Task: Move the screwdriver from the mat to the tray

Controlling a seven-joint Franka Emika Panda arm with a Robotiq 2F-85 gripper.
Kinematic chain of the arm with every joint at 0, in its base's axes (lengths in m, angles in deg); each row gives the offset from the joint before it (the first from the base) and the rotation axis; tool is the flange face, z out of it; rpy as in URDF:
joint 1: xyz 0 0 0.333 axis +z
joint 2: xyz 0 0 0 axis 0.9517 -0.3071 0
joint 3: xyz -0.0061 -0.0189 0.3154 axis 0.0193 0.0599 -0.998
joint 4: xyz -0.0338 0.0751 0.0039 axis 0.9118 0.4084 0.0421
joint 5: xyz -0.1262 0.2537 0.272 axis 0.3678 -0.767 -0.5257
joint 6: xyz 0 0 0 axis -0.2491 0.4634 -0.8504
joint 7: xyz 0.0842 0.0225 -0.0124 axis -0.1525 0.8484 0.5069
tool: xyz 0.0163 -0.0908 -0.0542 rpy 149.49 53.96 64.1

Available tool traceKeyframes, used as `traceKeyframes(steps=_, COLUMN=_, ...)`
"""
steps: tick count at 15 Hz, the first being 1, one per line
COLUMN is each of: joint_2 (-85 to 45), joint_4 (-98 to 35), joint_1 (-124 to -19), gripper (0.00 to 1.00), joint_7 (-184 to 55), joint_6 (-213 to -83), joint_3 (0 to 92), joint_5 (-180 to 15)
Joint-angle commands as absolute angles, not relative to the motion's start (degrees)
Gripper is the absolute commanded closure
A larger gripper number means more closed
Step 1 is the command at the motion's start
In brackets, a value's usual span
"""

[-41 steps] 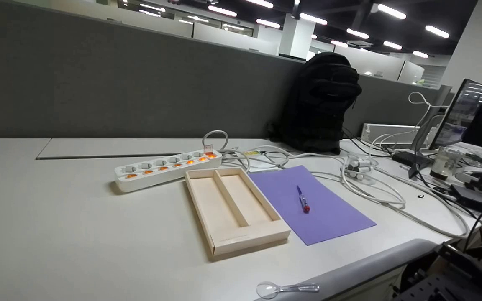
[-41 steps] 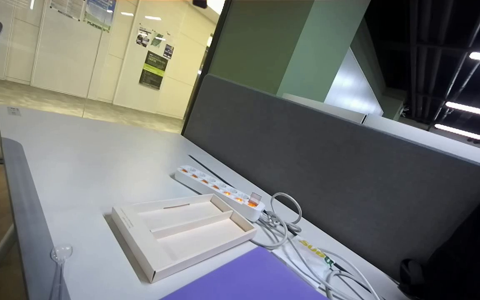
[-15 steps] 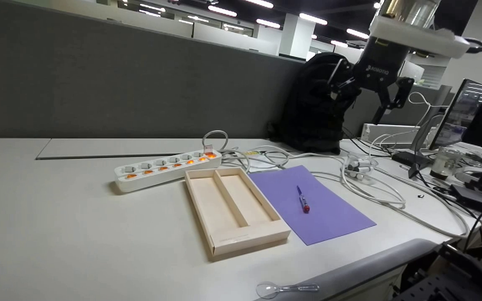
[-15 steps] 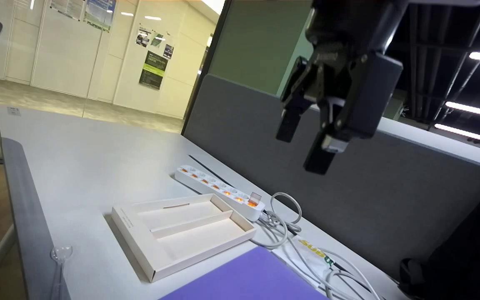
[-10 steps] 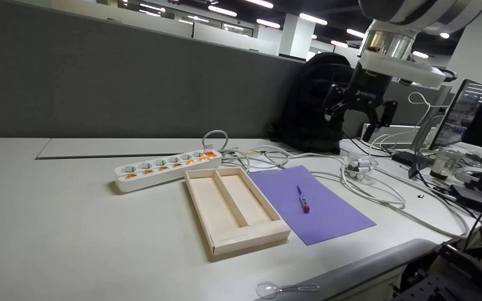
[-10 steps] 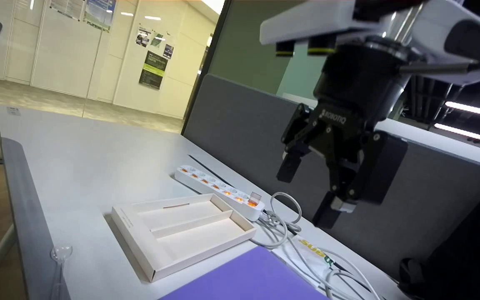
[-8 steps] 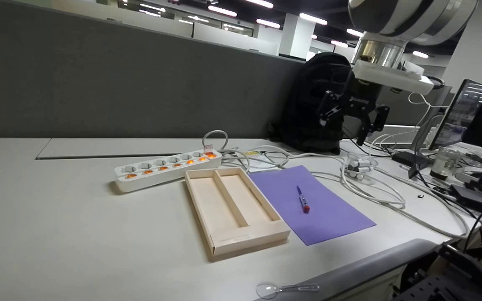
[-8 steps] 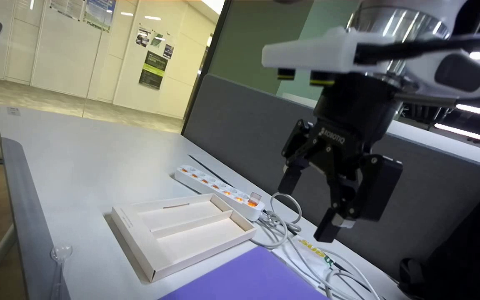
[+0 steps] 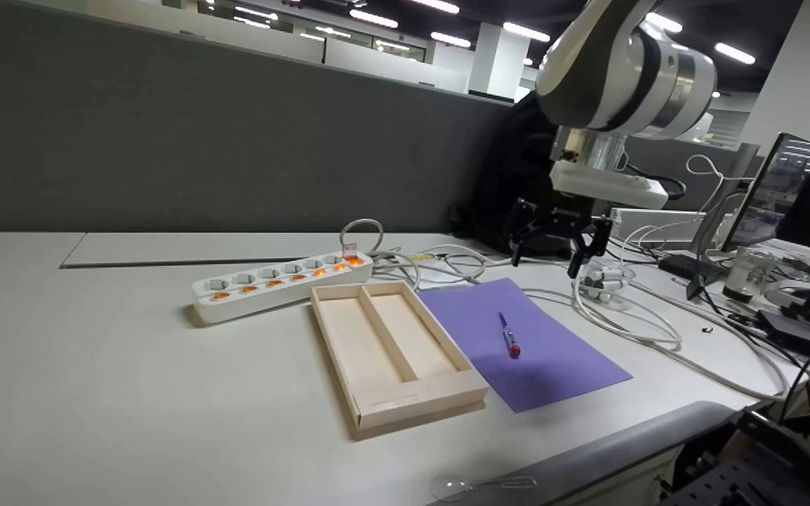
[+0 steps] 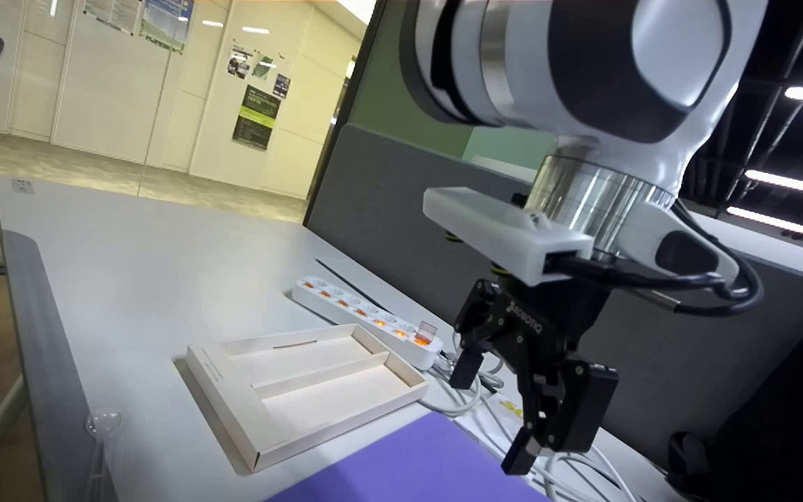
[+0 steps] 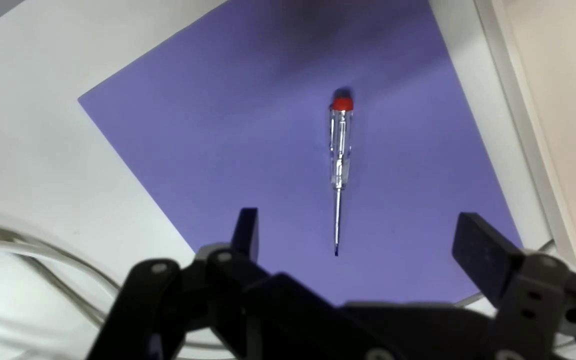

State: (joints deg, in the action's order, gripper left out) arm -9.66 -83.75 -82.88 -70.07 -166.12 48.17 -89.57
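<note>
I see a pale-wood tray (image 9: 425,399), rimmed and divided lengthwise, just left of a flat purple mat (image 9: 553,351), smooth white desk (image 9: 166,393) under both, grey partition (image 9: 236,133) far side; on the mat lies the screwdriver (image 11: 339,150), clear-handled, red-capped, thin-shafted, my gripper (image 9: 545,266) above the desk, jaws wide apart.

Ceiling lights (image 9: 526,31) show as bright white bars in both exterior views. In the wrist view, a soft shadow darkens the mat (image 11: 218,150) toward the top; highlights line the screwdriver (image 11: 339,172). The backpack (image 9: 500,183) renders nearly black, with little detail.
</note>
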Motion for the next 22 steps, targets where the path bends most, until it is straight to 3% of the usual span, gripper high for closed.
traceKeyframes(steps=1, joint_2=-10.87, joint_4=-83.15, joint_1=-81.68, gripper=0.00, joint_7=-69.98, joint_6=-166.48, joint_3=49.32, joint_5=-89.87)
traceKeyframes(steps=22, joint_2=-32.42, joint_4=-71.02, joint_1=-78.83, gripper=0.00, joint_7=-69.76, joint_6=-172.05, joint_3=49.80, joint_5=-89.38)
